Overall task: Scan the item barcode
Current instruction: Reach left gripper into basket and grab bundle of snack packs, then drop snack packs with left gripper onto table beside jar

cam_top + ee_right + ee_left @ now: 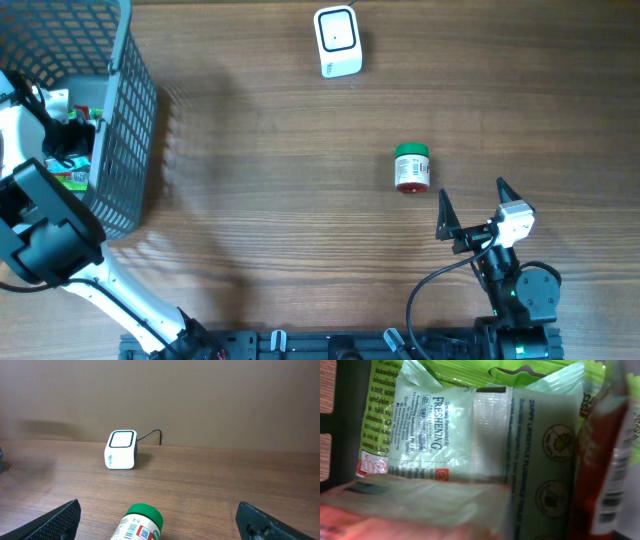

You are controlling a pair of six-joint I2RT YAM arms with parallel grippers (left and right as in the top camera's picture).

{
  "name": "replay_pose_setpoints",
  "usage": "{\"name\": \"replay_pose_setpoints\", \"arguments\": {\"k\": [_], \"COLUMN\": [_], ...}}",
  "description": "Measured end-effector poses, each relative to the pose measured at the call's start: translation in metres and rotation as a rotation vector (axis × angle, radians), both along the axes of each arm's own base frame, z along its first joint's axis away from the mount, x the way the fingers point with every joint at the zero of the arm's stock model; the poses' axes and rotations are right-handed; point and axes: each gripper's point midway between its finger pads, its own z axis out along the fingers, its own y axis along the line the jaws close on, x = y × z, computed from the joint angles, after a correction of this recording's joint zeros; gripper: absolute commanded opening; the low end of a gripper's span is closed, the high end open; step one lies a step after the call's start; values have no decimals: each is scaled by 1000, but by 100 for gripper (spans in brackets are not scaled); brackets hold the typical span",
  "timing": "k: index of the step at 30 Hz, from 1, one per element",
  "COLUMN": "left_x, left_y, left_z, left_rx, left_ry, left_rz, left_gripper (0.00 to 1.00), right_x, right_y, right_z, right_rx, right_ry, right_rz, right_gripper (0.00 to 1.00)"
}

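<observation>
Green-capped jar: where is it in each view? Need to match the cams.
Overhead: green-capped jar right of centre.
Left wrist: not in it, only packets.
Right wrist: the jar at bottom centre, cut by the lower edge.
Shared landmark: white scanner, beyond the jar in both views.

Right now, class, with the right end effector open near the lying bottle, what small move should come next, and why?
Probably ease the right end effector forward around the small green-capped plastic bottle with the red-and-white label. Its jaws stand open and empty, the bottle lies on its side just ahead, and the white box-shaped scanner waits beyond it.
</observation>
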Motion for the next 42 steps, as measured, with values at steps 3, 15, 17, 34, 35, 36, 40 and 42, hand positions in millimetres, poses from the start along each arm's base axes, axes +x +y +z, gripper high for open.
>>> {"name": "replay_pose_setpoints", "arguments": {"k": [3,15,17,34,35,36,40,42], "left_x": [1,3,3,-67,-68,-71,-77,-69], "left_y": [1,2,2,-152,-180,-214,-315,-366], "left_z": [0,7,11,440,437,428,358,292], "left_rx": [3,26,19,196,121,32,-169,-201], "left_ry": [-3,-38,-45,-1057,-1053,-1022,-748,-545], "left_rz": [-4,0,31,48,8,-38,-137,-175], "left_gripper": [66,4,4,4,4,4,4,4], "right_x": [0,0,0,0,0,0,0,0], "right_y": [0,0,0,0,0,0,0,0], "right_z": [0,0,0,0,0,0,0,0], "right_rx": [0,0,0,0,0,0,0,0], "right_ry": [0,0,0,0,0,0,0,-1], "right_rz": [0,0,0,0,0,0,0,0], "right_gripper": [100,100,100,100,100,100,100,100]}}
